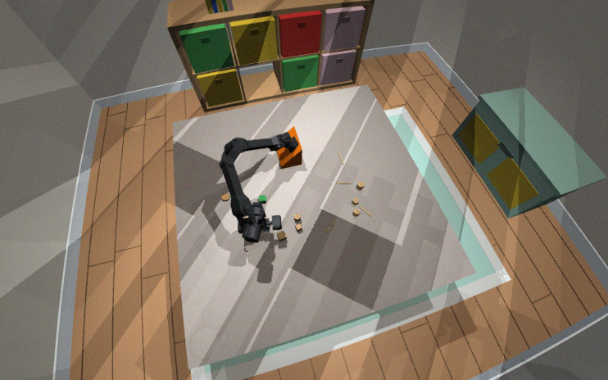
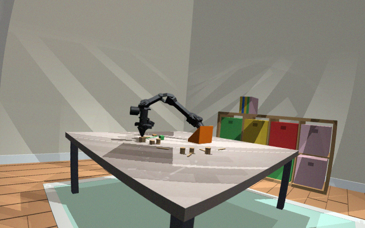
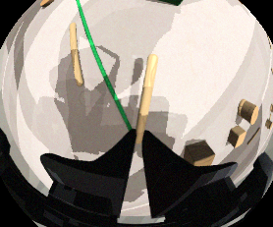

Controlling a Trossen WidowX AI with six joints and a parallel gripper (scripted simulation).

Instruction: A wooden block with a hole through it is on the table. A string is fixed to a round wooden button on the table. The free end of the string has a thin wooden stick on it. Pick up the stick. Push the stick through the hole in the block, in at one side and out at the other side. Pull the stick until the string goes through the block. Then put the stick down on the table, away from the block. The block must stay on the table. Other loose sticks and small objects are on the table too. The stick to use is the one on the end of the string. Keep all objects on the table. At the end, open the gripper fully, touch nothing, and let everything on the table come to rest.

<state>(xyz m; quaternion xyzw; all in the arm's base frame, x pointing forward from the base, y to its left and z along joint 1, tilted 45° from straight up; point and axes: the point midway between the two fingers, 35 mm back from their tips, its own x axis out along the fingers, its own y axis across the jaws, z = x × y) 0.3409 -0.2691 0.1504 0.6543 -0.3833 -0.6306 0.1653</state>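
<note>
My gripper (image 2: 142,136) (image 3: 137,134) is shut on a tan wooden stick (image 3: 149,80), which points away from the fingertips, close above the table. In the top view the fingertips are hidden under the arm. The green string (image 2: 152,137) (image 3: 105,79) runs nearly straight from the fingertips to the top edge of the wrist view. The round wooden button (image 1: 224,196) (image 2: 154,134) lies left of the arm in the top view. A small green block (image 1: 262,198) (image 2: 161,137) (image 3: 169,0) stands on the table near the arm. Its hole cannot be made out, and the wrist view cuts it off.
A loose stick (image 3: 77,58) lies left of the held one. A dark wooden cube (image 1: 281,235) (image 2: 142,139) (image 3: 199,153) stands close to the gripper, with two small wooden pieces (image 1: 297,216) (image 1: 298,227) beyond. An orange wedge (image 1: 289,153) (image 2: 205,134) is by the arm's base. Several sticks and round pieces lie farther right.
</note>
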